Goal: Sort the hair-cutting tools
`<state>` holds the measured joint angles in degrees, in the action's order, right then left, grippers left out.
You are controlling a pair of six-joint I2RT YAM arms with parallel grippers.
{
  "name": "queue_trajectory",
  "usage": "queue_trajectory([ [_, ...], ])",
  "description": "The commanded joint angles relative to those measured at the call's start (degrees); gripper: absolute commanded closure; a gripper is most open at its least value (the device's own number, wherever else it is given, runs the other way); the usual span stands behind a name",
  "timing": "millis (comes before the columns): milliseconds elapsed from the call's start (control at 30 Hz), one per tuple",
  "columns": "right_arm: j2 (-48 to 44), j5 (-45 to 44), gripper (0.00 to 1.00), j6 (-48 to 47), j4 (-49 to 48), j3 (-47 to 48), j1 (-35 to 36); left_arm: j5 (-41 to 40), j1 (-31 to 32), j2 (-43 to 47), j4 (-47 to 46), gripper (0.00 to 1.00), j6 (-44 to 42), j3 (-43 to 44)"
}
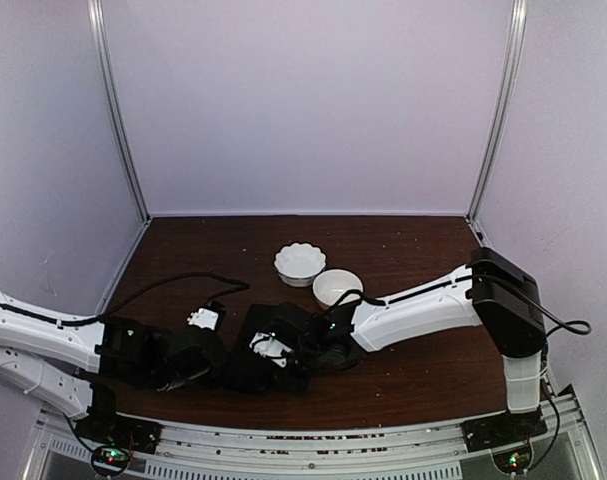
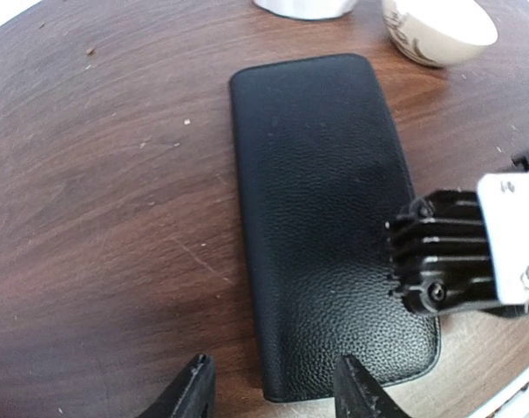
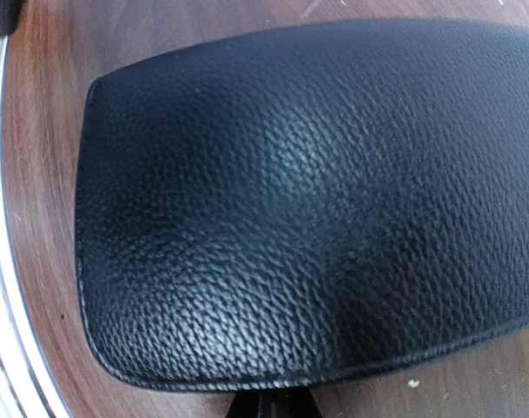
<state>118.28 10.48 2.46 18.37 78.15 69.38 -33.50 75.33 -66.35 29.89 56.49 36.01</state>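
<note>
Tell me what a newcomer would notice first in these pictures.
A black leather-look case lies flat on the dark wood table and fills both wrist views. Both arms crowd over it: the left tool is open at the end away from the bowls, and the right arm reaches in from the other side. A scalloped white bowl and a plain white bowl sit just behind. No scissors or clips show.

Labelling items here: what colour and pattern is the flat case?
Black case with pebbled leather grain; right wrist view.
</note>
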Motion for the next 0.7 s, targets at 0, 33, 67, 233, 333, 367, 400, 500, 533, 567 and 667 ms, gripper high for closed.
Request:
queue_trajectory([
  [0,-3.9,3.5,1.0,-1.6,1.5,-4.1,-1.3,2.0,2.3,0.2,-3.7,0.51,-8.9,1.3],
  [33,-4.7,4.5,1.0,-1.7,1.2,-5.1,-1.5,2.1,3.8,0.4,-5.4,0.51,-11.3,1.3],
  [67,-5.4,6.7,1.0,-2.5,0.5,-5.9,-1.8,1.8,5.6,0.7,-6.8,0.52,-14.2,1.3],
  [233,-6.6,8.9,1.0,-4.5,-0.2,-7.1,-2.2,-1.7,13.7,-2.0,-8.8,0.52,-23.0,1.5],
  [333,-5.7,10.3,1.0,-5.0,0.2,-6.3,-2.8,-3.6,17.0,-6.9,-7.2,0.53,-26.2,3.5],
  [367,-5.4,10.7,1.0,-5.1,0.3,-6.0,-3.0,-4.2,18.1,-8.9,-6.8,0.54,-27.2,4.4],
  [400,-5.2,10.8,1.0,-5.3,0.4,-5.8,-3.1,-4.6,19.2,-10.9,-6.5,0.54,-28.5,5.4],
  [500,-4.6,11.4,1.0,-5.6,0.5,-5.5,-3.3,-6.4,21.0,-16.7,-4.5,0.55,-30.6,9.8],
  [533,-4.5,11.4,1.0,-5.8,0.6,-5.4,-3.4,-6.6,21.3,-18.5,-4.2,0.56,-31.5,10.9],
  [567,-4.3,11.6,1.0,-5.8,0.6,-5.3,-3.4,-7.1,21.5,-20.1,-4.2,0.56,-32.0,11.7],
  [667,-3.9,12.5,1.0,-5.9,0.9,-5.1,-3.7,-9.6,21.5,-25.2,-2.2,0.57,-31.2,14.1],
])
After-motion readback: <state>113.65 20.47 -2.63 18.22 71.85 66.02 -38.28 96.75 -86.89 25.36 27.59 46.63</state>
